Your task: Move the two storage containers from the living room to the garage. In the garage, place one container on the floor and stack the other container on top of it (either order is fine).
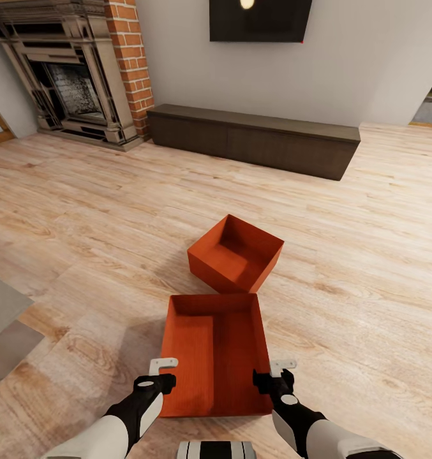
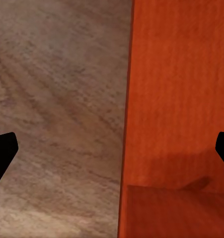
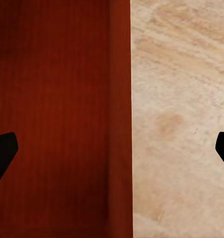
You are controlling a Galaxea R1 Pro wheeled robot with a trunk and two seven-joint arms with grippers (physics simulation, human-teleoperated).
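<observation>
Nearest the robot, the left hand point(image 1: 162, 375) and the right hand point(image 1: 270, 375) hang over the two long walls of the near storage container point(image 1: 216, 350), one at each side. In each wrist view the fingers are spread wide with a wall running between them, so both hands are open and gripping nothing. This container lies flat on the pale wood-plank floor point(image 1: 81, 223) of the living room. Just beyond its far end sits the second storage container point(image 1: 236, 253), turned at an angle, one corner almost touching the near one. Farther off from the near container stands the long dark cabinet point(image 1: 254, 137), with the brick fireplace point(image 1: 75, 76) to its left and the black TV point(image 1: 260, 19) above. The risk, I judge, is uneven closing: if one hand clamps first, the smooth wall may slip or the bin may twist and knock its neighbour.
</observation>
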